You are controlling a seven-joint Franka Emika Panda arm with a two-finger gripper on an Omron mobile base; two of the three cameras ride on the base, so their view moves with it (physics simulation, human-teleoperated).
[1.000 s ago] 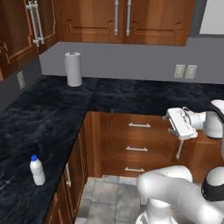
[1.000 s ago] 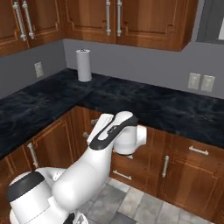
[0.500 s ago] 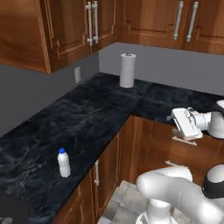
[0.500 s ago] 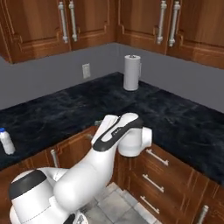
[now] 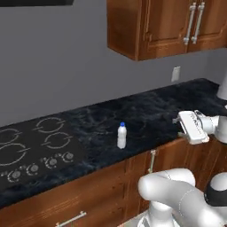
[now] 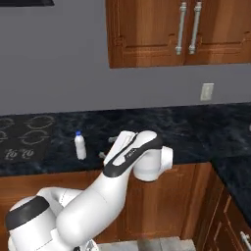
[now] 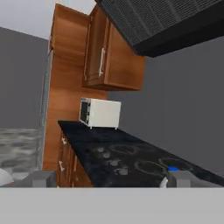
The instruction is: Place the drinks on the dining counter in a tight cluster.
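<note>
Blue-capped bottle upright on narrow black surface just right of cooktop. Lies toward 9 o'clock of tool, well apart. Tool wide, holding nothing. Long axis vertical.

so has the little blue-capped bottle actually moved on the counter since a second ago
Cannot tell. The whole view swung with the base; the blue-capped bottle stands upright on the black counter, now with the cooktop in view beside it.

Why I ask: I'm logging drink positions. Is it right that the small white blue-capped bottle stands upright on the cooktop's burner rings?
Not quite. The small white blue-capped bottle does stand upright, but on the bare black counter beside the cooktop, clear of the burner rings. The left base view shows it.
</note>
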